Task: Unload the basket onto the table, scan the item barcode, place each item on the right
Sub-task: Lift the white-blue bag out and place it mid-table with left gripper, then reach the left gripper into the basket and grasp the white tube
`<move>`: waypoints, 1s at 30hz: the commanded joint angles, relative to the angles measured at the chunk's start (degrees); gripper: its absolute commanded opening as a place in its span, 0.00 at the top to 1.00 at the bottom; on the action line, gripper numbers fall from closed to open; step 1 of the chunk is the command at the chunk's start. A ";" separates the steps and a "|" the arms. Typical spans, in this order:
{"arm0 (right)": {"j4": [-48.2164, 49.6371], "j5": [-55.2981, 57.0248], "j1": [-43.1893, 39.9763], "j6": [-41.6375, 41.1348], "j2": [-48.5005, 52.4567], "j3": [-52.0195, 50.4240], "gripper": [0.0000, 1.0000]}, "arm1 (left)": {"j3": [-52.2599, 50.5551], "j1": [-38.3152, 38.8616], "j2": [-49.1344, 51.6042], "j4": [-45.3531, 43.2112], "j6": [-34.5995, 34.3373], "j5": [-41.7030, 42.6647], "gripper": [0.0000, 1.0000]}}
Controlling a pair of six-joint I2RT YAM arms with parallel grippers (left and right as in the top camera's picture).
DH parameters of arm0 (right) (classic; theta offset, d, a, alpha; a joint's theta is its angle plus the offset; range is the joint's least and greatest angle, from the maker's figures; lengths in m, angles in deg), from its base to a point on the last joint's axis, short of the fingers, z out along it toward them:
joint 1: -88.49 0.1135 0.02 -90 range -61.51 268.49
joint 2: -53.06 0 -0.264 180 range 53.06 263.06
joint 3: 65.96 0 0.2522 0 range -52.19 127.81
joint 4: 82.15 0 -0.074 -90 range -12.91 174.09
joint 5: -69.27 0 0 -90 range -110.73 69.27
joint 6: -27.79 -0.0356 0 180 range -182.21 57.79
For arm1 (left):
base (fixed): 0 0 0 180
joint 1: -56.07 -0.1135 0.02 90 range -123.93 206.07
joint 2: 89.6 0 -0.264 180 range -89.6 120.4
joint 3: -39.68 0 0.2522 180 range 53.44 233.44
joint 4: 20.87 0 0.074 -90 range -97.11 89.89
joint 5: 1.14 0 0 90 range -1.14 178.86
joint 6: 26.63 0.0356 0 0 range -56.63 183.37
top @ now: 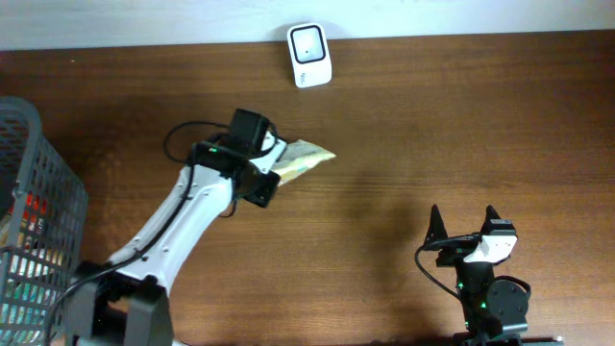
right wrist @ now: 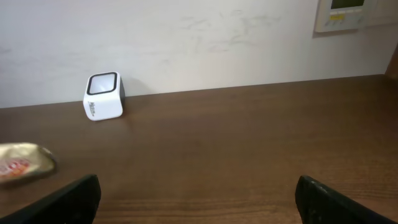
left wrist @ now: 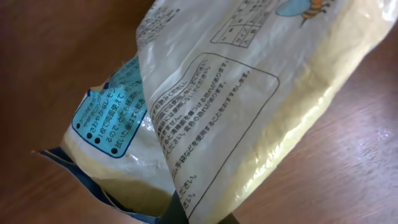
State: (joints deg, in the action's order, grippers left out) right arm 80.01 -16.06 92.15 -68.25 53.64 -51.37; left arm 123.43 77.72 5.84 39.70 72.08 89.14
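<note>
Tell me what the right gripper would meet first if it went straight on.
Probably only the wall; the right gripper faces it over the table, and the scanner stands left of that line.

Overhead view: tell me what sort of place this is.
Likely a mock shop checkout on a wooden table: a white barcode scanner, a grey basket of goods, and a yellow packet.

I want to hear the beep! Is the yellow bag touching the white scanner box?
Apart. The overhead view shows a stretch of bare brown table between the bag and the scanner.
</note>
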 commanded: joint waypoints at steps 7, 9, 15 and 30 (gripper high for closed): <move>-0.13 0.09 -0.31 -0.26 -0.37 -0.50 0.01 | 0.02 3.91 3.76 -1.88 2.12 1.05 0.14; -0.13 0.09 -0.31 -0.24 -0.37 -0.50 0.01 | 1.40 3.91 3.15 -0.85 2.08 0.76 0.01; -0.13 0.09 -0.31 -0.24 -0.37 -0.50 0.01 | 15.30 -0.13 -5.62 4.66 -1.79 -9.35 0.01; -0.11 0.09 -0.31 -0.24 -0.37 -0.50 0.01 | 26.38 -37.59 -19.65 8.35 -2.69 -9.18 0.01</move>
State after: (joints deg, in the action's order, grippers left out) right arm 80.01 -16.06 92.15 -68.30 53.64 -51.37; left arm 149.31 42.79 -13.00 47.61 70.84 79.85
